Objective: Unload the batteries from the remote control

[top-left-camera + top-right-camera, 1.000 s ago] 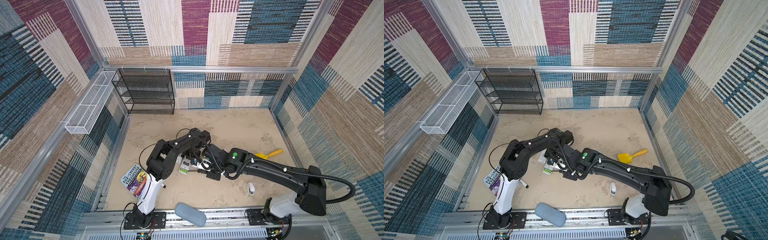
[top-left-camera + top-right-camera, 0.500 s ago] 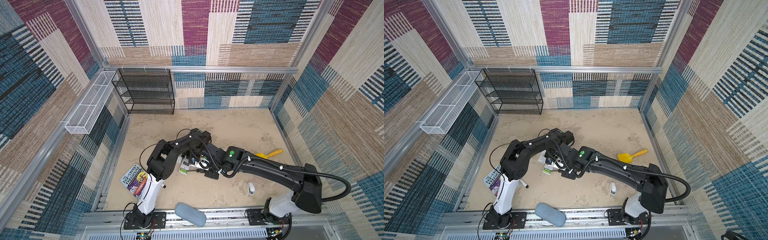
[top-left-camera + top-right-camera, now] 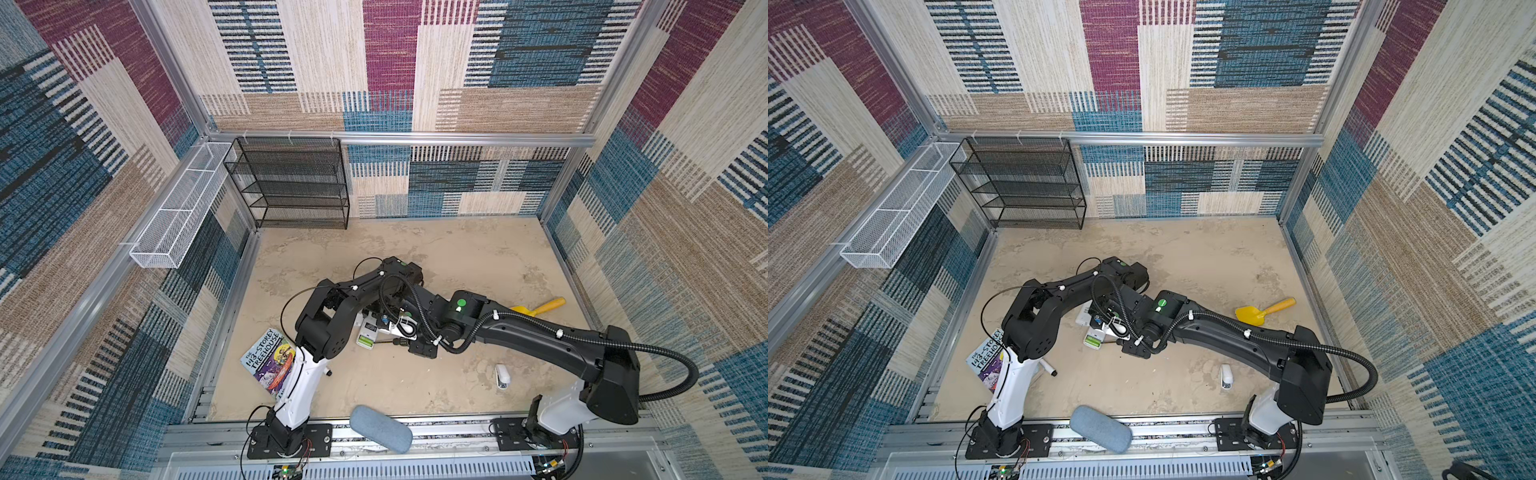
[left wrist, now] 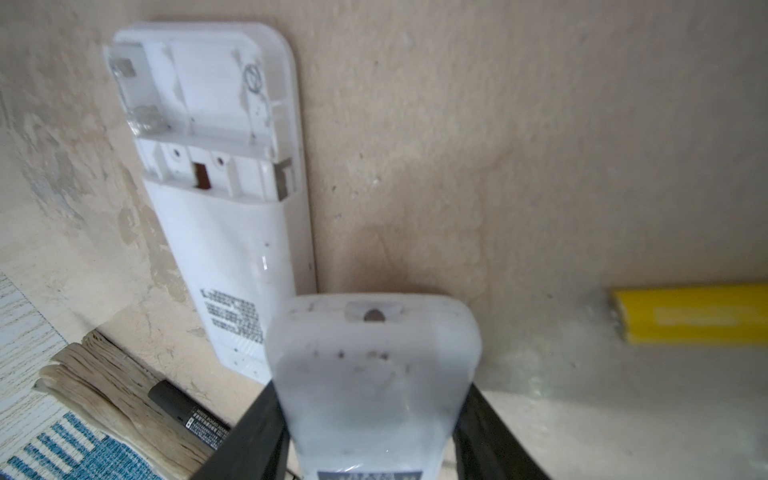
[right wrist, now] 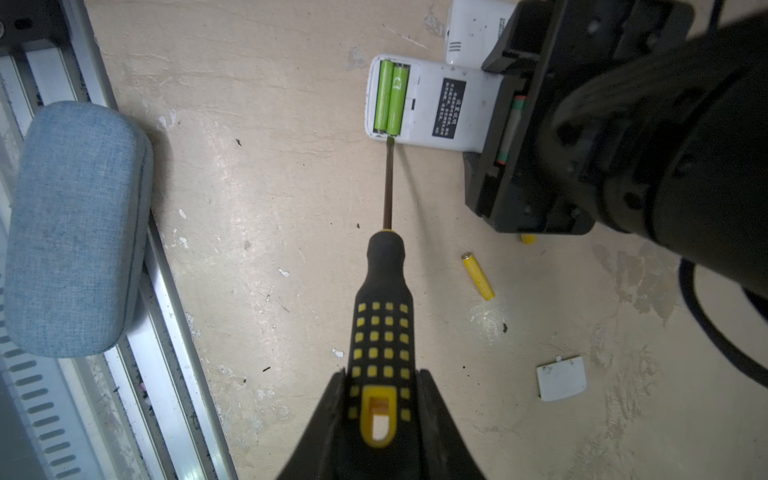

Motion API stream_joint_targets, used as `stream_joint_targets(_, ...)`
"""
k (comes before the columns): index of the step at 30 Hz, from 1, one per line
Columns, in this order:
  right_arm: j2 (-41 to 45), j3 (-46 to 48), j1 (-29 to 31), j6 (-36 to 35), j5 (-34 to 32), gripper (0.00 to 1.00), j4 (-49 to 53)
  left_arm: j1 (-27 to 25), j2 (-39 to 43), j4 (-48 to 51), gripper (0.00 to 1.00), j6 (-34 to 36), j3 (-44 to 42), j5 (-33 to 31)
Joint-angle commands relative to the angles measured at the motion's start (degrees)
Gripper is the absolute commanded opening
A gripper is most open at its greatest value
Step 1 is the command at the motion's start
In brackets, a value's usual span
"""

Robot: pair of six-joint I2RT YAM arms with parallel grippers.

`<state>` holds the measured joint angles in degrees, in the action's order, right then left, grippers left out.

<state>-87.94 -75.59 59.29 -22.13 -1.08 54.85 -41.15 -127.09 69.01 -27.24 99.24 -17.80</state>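
The remote (image 3: 365, 334) lies on the floor (image 3: 457, 257) just below mid-frame in both top views. The left gripper (image 4: 370, 415) clamps one end of it, jaws pressed on its sides. The right gripper (image 5: 380, 415) pinches the screwdriver (image 5: 384, 299) by the handle. Two green batteries (image 5: 390, 97) sit side by side in the open compartment, and the blade tip touches the housing at their end. The step looks like prying one out: the left grip should hold firm while the tip slips under one battery's end and levers up gently, since a hard push may skate off the plastic or shove the remote. One yellow battery (image 5: 478, 276) lies loose on the floor, near the cover (image 5: 561, 378).

The left arm (image 3: 332, 307) and right arm (image 3: 540, 338) hide much of the remote in both top views. A yellow end (image 5: 528, 239) peeks from under the left gripper, perhaps another battery, but I cannot tell. Whether the tip is under a battery or only against the rim is too small to make out
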Motion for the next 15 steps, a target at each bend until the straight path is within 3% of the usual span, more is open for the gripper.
stream_joint_targets(1, 0.45, 0.51, 0.18, 0.54, 0.22, 0.00, -0.30, -0.07, -0.97, -0.05, 0.42, -1.12, -0.10, 0.66)
stream_joint_targets(15, 1.28, -0.41, 0.13, -0.41, 0.60, 0.00, -2.97, -0.49, -1.67, -0.05, 0.42, -1.50, -0.45, 0.38)
